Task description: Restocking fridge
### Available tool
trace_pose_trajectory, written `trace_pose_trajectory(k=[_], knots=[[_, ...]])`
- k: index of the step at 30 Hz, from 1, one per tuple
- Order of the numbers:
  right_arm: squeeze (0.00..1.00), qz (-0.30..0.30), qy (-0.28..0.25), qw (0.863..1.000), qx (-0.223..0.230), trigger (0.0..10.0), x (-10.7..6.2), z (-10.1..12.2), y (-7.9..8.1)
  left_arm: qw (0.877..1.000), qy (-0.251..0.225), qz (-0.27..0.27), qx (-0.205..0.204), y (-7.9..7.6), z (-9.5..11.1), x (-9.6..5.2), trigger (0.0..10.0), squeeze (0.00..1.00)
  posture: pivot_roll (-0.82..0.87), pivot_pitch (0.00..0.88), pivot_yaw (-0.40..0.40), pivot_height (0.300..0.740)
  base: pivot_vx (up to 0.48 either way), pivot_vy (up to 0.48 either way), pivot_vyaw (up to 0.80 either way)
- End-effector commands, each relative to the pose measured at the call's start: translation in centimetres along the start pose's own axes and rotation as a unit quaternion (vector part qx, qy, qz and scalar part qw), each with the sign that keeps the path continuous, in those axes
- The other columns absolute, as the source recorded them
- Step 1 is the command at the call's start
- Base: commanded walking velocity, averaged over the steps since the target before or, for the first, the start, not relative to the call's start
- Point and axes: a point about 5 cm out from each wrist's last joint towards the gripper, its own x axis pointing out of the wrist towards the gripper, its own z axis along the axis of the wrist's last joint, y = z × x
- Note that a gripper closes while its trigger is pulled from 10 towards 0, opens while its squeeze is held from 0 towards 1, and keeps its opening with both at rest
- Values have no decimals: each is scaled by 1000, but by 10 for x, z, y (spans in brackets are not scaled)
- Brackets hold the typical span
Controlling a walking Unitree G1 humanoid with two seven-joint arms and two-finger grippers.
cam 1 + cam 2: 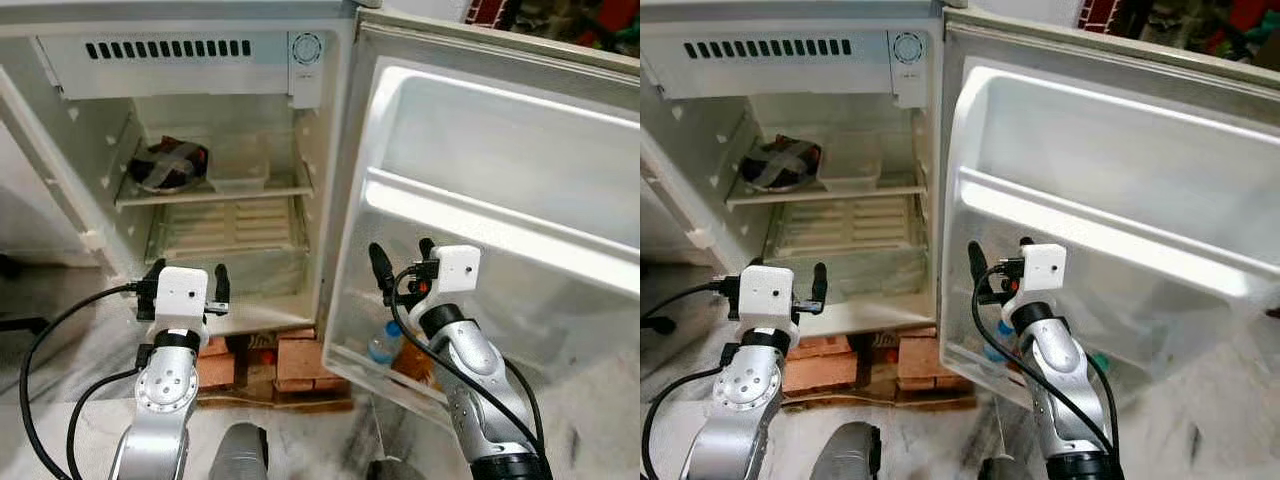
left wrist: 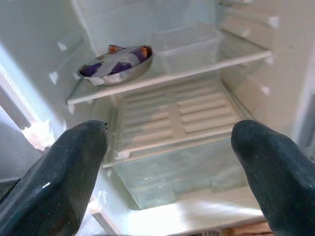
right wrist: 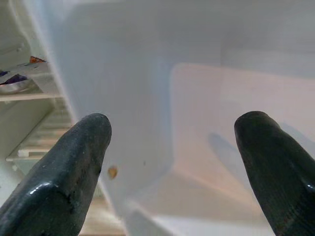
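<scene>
Left gripper [image 1: 187, 287]: fingers apart, nothing between them, raised in front of the open fridge [image 1: 200, 60] at the level of its lowest compartment. Right gripper [image 1: 403, 262]: fingers apart, nothing between them, raised before the inner face of the open door [image 1: 500, 150], just above the bottom door shelf [image 1: 350, 352]. Bottom door shelf: holds a bottle with a blue cap [image 1: 382, 342] and an orange item [image 1: 413, 362] beside it, partly hidden by the right arm. Fridge interior, upper shelf [image 2: 206, 66]: a metal bowl [image 2: 117, 66] with dark contents and a pale wrapping on the left, a clear plastic box [image 2: 189, 46] on the right, close beside it. Below: a ribbed white shelf [image 2: 172, 115], then a clear drawer [image 2: 182, 172]. Under the fridge: red bricks [image 1: 290, 360] resting on the pale marble floor [image 1: 60, 430].
</scene>
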Motion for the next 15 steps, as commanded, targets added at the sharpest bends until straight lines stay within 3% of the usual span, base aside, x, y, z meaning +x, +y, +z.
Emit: trace_pose_trajectory(k=[1, 9, 15], knots=[[0, 5, -7, 1000, 4, 10000, -1, 2, 0, 1000, 9, -6, 2, -2, -3, 0, 10000, 0, 120, 3, -54, 695, -277, 0, 0], [0, 14, -30, 999, 0, 10000, -1, 7, 2, 1000, 9, -6, 3, -2, -4, 0, 10000, 0, 123, 0, -53, 705, -270, 0, 0], [0, 3, -31, 1000, -5, 10000, 1, 8, -2, 1000, 8, -9, 5, -3, -4, 1, 10000, 0, 124, 0, -53, 740, 0, 0, 0]])
